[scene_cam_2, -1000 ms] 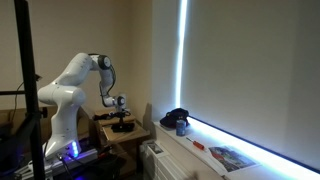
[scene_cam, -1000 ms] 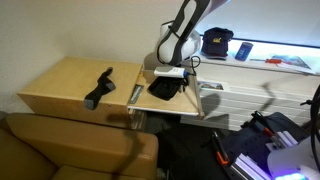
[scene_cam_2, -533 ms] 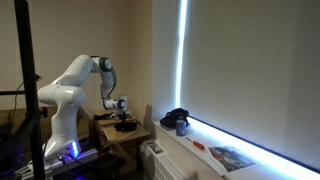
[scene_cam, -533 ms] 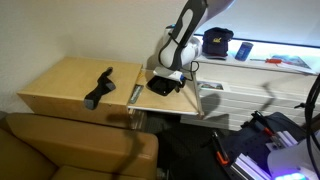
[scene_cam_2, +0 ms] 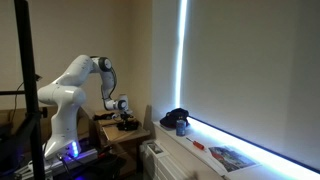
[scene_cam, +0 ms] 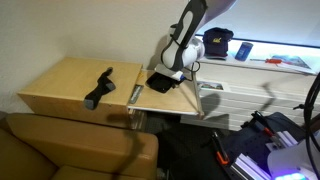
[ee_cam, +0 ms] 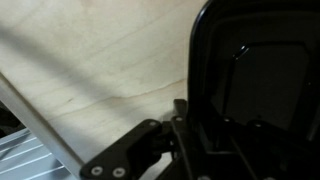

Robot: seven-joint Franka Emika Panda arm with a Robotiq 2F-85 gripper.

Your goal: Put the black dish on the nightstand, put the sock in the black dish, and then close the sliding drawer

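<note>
The black dish (scene_cam: 159,83) lies on the pulled-out sliding drawer (scene_cam: 178,103), to the right of the nightstand (scene_cam: 60,85). My gripper (scene_cam: 173,72) stands over the dish's far right edge. In the wrist view the gripper (ee_cam: 186,116) is shut on the rim of the black dish (ee_cam: 255,80), with the rim running down between the fingers over the tan drawer panel (ee_cam: 90,60). The dark sock (scene_cam: 100,87) lies bent on the nightstand top, well left of the gripper. In an exterior view the gripper (scene_cam_2: 124,121) hangs low over the drawer.
A brown padded seat (scene_cam: 70,150) fills the front. A white radiator-like unit (scene_cam: 245,88) stands right of the drawer, with a dark cap (scene_cam: 217,42) and papers (scene_cam: 290,62) on its ledge. The drawer's metal rail (scene_cam: 134,94) runs along its left edge.
The jaws have closed from wide open onto the dish's rim. The gripper has come down, and the dish still sits in place on the drawer.
</note>
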